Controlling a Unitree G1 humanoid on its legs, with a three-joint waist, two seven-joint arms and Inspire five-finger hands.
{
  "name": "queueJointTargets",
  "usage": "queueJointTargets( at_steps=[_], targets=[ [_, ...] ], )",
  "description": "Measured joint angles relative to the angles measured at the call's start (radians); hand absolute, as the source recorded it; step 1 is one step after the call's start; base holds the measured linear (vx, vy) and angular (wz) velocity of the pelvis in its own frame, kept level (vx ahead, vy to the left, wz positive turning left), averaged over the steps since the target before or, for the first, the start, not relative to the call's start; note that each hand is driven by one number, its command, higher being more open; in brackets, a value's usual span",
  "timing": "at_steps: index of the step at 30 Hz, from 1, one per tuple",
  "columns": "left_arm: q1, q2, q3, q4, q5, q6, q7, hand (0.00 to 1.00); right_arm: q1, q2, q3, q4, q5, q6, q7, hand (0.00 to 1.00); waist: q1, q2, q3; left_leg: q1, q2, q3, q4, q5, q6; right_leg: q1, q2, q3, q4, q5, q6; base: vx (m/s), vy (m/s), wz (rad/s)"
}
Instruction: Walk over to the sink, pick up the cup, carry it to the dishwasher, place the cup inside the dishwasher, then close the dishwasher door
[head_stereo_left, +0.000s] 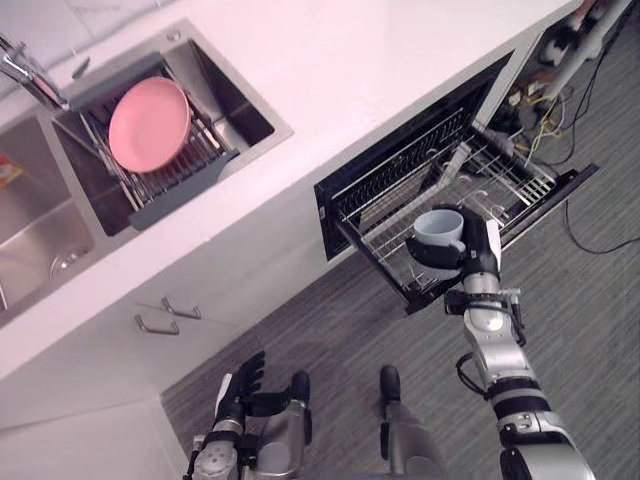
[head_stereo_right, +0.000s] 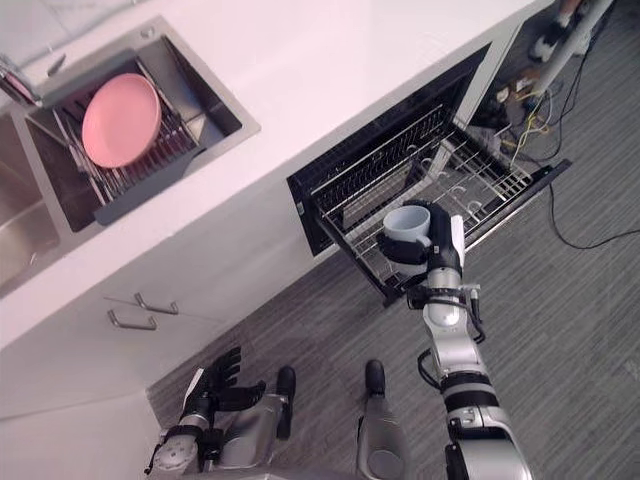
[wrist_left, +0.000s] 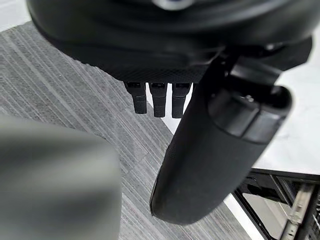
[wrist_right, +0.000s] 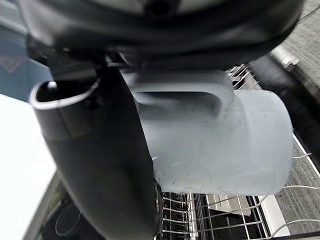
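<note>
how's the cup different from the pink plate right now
The cup is pale grey, the plate pink. The cup is gripped by the right hand above the dishwasher rack; the plate rests untouched in the sink rack. Both are over wire racks.

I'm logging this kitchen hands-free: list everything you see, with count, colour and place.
cup: one, pale blue-grey, in the right hand by the wire rack
plate: one, pink, in the drying rack
drying rack: one, dark grey, in the sink
sink: one, steel, set in the countertop
tap: one, silver, beside the sink
countertop: one, white
dishwasher: one, black, open below the countertop
wire rack: one, silver, pulled out of the dishwasher
handles: two, silver, on the cabinet front
right hand: dark, curled round the cup
left hand: dark, open, low above the floor
</note>
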Motion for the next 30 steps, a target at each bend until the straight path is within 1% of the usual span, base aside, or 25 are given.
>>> queueJointTargets(
  at_steps=[1,4,8,13,18,25,28,29,30],
  targets=[
    [-0.005,-0.002,0.000,-0.002,-0.001,-0.009,0.005,0.90,-0.027,-0.009,0.005,0.007,0.000,0.002,-0.005,0.30,0.001,0.000,0.012,-0.009,0.001,0.003,0.003,0.001,0.000,-0.011,0.001,0.002,0.002,0.001,-0.002,-0.05,0.005,-0.05],
    [-0.015,-0.009,-0.002,-0.002,-0.001,-0.013,0.017,0.90,-0.076,-0.027,0.008,0.011,0.000,0.013,-0.013,0.30,0.010,0.000,0.022,-0.033,0.006,0.010,0.003,0.002,-0.001,-0.042,0.005,0.007,0.009,0.002,-0.003,0.00,-0.004,-0.09],
    [-0.038,-0.016,-0.005,-0.002,-0.019,-0.019,0.019,0.90,-0.181,-0.065,0.036,0.068,0.000,0.016,-0.029,0.30,0.012,0.001,0.063,-0.040,0.015,0.015,-0.007,0.007,-0.004,-0.057,0.009,0.009,0.009,0.006,-0.006,0.02,-0.004,-0.05],
    [-0.047,-0.022,-0.006,-0.003,-0.019,-0.029,0.022,0.90,-0.258,-0.068,0.054,0.153,0.000,0.024,-0.032,0.30,0.016,0.000,0.073,-0.051,0.021,0.015,-0.030,0.018,-0.007,-0.077,0.009,0.001,0.008,0.007,-0.008,0.03,-0.002,-0.01],
    [-0.072,-0.025,-0.013,0.000,-0.023,-0.033,0.041,0.90,-0.316,-0.070,0.081,0.246,0.001,0.038,-0.034,0.30,0.023,-0.003,0.081,-0.070,0.012,-0.001,-0.041,0.032,-0.008,-0.092,0.004,-0.013,0.008,0.009,-0.011,0.00,0.003,0.09],
    [-0.090,-0.028,-0.025,0.002,-0.038,-0.036,0.046,0.90,-0.363,-0.066,0.121,0.313,0.001,0.044,-0.031,0.30,0.030,-0.003,0.083,-0.089,0.001,-0.020,-0.062,0.058,-0.007,-0.109,0.002,-0.031,0.007,0.017,-0.015,-0.02,-0.007,0.10],
    [-0.107,-0.028,-0.027,0.009,-0.039,-0.036,0.058,0.90,-0.367,-0.066,0.121,0.316,0.001,0.044,-0.031,0.30,0.033,-0.004,0.097,-0.089,0.000,-0.029,-0.076,0.069,-0.009,-0.110,0.002,-0.039,0.007,0.019,-0.017,-0.02,-0.014,0.08],
    [-0.115,-0.028,-0.027,0.010,-0.039,-0.035,0.058,0.90,-0.371,-0.064,0.121,0.319,0.001,0.044,-0.031,0.90,0.038,-0.005,0.103,-0.093,0.000,-0.030,-0.082,0.075,-0.011,-0.117,0.003,-0.039,0.007,0.022,-0.019,-0.03,-0.016,0.03],
    [-0.117,-0.028,-0.028,0.010,-0.039,-0.035,0.058,0.90,-0.372,-0.064,0.121,0.321,0.000,0.044,-0.031,0.90,0.040,-0.005,0.104,-0.094,0.000,-0.030,-0.087,0.080,-0.010,-0.121,0.003,-0.039,0.007,0.023,-0.019,0.00,0.000,0.00]
  ],
)
